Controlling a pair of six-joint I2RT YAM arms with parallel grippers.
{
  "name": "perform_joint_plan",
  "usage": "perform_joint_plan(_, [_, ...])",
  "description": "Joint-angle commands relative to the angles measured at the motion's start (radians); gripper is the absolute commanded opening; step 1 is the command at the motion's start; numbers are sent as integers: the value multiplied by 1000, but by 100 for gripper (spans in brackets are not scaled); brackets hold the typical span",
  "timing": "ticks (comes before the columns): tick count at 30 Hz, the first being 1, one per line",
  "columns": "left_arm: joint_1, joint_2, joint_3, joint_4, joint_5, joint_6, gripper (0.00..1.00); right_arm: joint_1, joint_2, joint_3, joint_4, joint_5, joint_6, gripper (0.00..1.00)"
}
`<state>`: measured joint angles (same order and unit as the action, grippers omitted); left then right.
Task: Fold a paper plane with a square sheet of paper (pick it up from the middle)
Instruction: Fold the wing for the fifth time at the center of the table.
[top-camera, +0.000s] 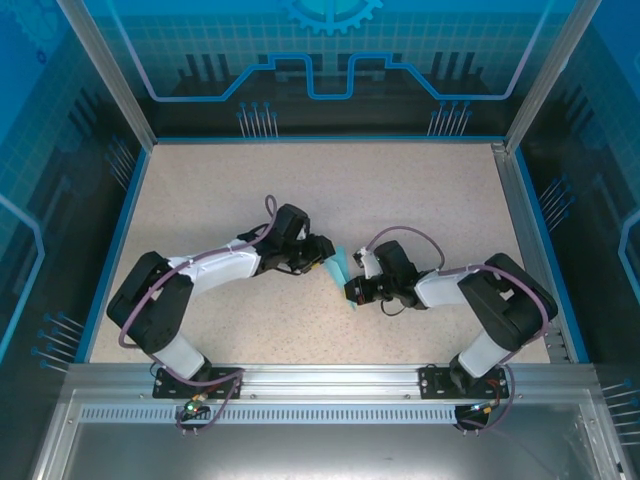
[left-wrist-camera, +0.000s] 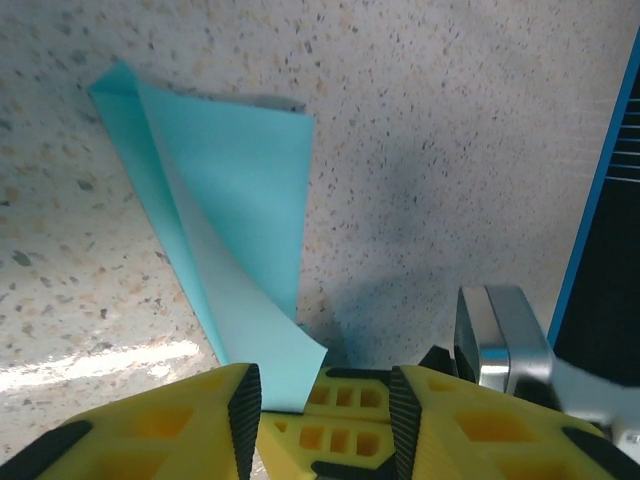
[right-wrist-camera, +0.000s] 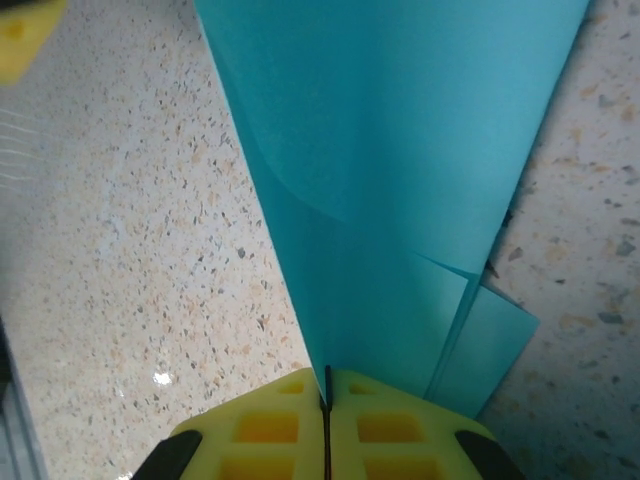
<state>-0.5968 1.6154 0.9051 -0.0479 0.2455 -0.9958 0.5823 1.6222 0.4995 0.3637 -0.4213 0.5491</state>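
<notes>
The light-turquoise paper (top-camera: 338, 268) is folded into a narrow creased shape and lies on the table between my two grippers. My right gripper (top-camera: 352, 292) is shut on its lower edge; in the right wrist view the jaws (right-wrist-camera: 327, 400) are pressed together on the paper (right-wrist-camera: 400, 180), which fans away with overlapping flaps. My left gripper (top-camera: 322, 250) faces it from the left. Seen from the left wrist, its jaws (left-wrist-camera: 325, 400) stand apart, and a corner of the paper (left-wrist-camera: 240, 200) reaches in next to the left pad (left-wrist-camera: 245, 410). The right gripper's yellow fingers (left-wrist-camera: 350, 435) show in that gap.
The speckled table (top-camera: 330, 190) has a blue rim (left-wrist-camera: 600, 200) and glass walls on three sides. An aluminium rail (top-camera: 330, 380) runs along the near edge, where both arm bases are bolted. A tip of the left gripper's yellow finger (right-wrist-camera: 25, 30) shows in the right wrist view.
</notes>
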Motion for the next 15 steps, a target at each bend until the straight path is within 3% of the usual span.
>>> perform_joint_plan(1, [-14, 18, -36, 62, 29, -6, 41, -28, 35, 14, 77, -104, 57, 7])
perform_joint_plan(15, [-34, 87, -89, 312, 125, -7, 44, -106, 139, 18, 179, -254, 142, 8])
